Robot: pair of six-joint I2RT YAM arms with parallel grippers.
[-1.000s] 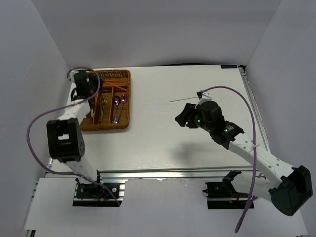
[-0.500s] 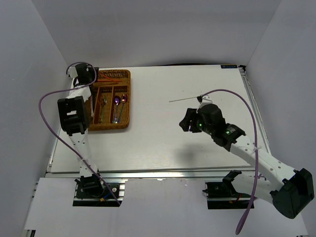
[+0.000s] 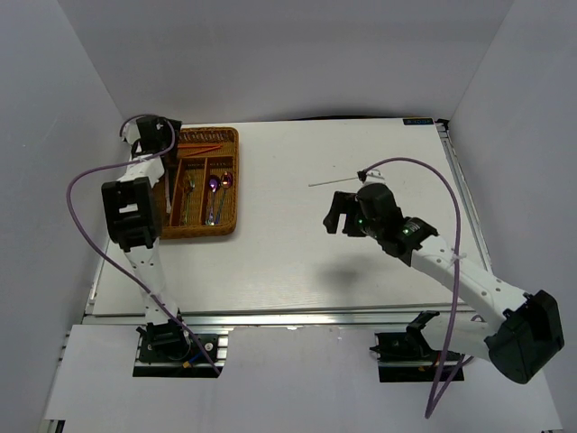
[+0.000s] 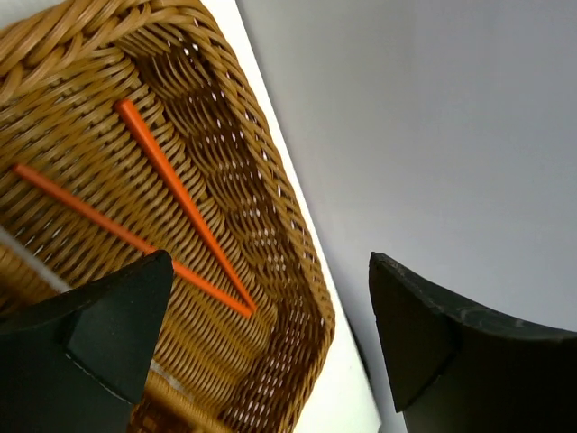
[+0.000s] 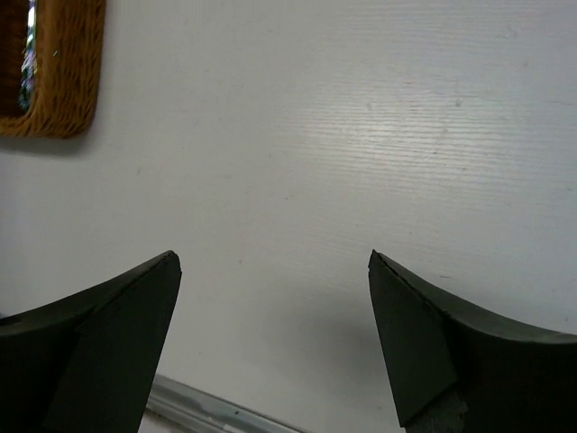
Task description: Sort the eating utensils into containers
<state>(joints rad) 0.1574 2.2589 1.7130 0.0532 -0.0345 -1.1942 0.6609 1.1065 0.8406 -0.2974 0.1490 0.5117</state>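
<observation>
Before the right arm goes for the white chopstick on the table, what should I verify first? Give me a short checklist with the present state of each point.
1. Right gripper open and empty: ok.
2. Left gripper open and empty: ok.
3. White chopstick lying alone on the table: ok.
4. Chopstick seen by the right wrist camera: not ok.
5. Slot with red chopsticks in the wicker tray unobstructed: not ok, the left gripper hangs over its end.

A lab test cell: blank walls (image 3: 270,54) enclose a white table (image 3: 297,253).
</observation>
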